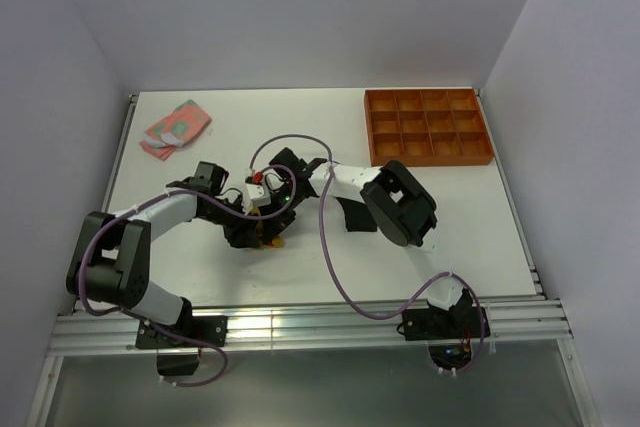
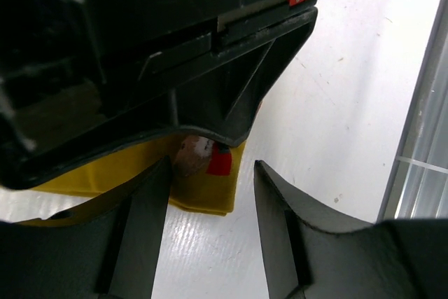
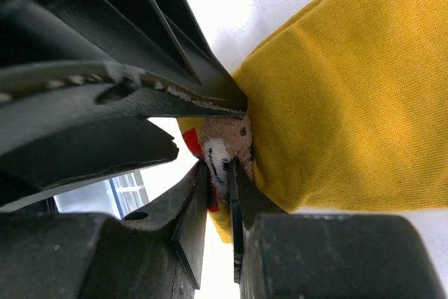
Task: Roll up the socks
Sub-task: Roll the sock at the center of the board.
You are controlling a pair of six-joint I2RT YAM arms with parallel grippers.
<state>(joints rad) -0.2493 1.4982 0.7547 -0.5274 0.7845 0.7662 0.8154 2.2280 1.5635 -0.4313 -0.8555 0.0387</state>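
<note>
Zero rolls looked complete: right gripper [image 3: 218, 166] pinched mustard sock [image 3: 336, 103] at tagged edge; left gripper [image 2: 213, 173] stood spread, empty; pink sock [image 1: 175, 130] lay far left, untouched.

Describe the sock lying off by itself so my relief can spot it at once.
Start at the white table and go to its far left corner, across from the orange compartment tray at the far right. The pink sock lies there alone, clear of both arms. Its pink fabric with green patches sets it apart from the mustard-yellow sock in the middle.
</note>
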